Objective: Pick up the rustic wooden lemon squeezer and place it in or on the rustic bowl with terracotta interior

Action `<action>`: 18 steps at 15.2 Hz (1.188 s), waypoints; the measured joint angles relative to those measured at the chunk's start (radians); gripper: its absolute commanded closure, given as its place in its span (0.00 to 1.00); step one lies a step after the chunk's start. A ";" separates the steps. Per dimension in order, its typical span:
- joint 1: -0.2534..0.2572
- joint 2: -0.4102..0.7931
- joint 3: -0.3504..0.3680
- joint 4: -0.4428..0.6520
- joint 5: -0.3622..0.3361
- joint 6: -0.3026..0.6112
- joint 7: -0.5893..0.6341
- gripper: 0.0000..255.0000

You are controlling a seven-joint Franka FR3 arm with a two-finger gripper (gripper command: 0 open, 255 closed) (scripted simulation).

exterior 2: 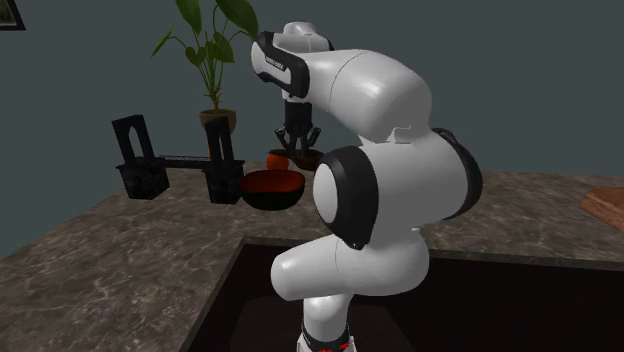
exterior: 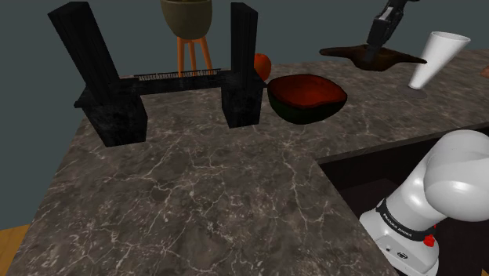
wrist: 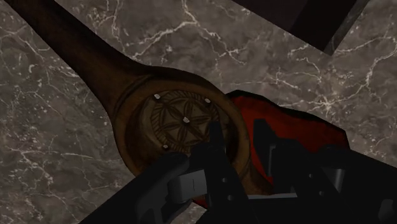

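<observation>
Your gripper (exterior: 376, 49) is at the brown squeezer (exterior: 345, 53) on the far right, can't tell if it's clamped; the red-lined bowl (exterior: 307, 98) sits apart, left and nearer, without the squeezer.

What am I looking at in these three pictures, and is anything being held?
A simulated white robot arm with a black gripper works at a dark veined counter. One picture looks from beside its stand, one from behind the arm, one from a camera on the hand. On the counter: a black rack, a dark bowl with a red inside, a white cup and a brown wooden squeezer. The gripper is down at the squeezer; whether it grips it, I cannot tell.
</observation>
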 measured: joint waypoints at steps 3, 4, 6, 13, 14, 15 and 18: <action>0.016 0.088 0.044 0.057 0.035 0.031 0.050 1.00; 0.020 0.121 0.055 0.089 0.042 0.031 0.062 1.00; 0.028 0.185 0.076 0.135 0.057 0.051 0.088 1.00; 0.048 0.329 0.136 0.221 0.086 0.110 0.161 1.00; 0.048 0.327 0.137 0.204 0.086 0.125 0.161 1.00; 0.049 0.323 0.138 0.189 0.087 0.136 0.162 1.00; 0.049 0.315 0.139 0.144 0.087 0.174 0.161 1.00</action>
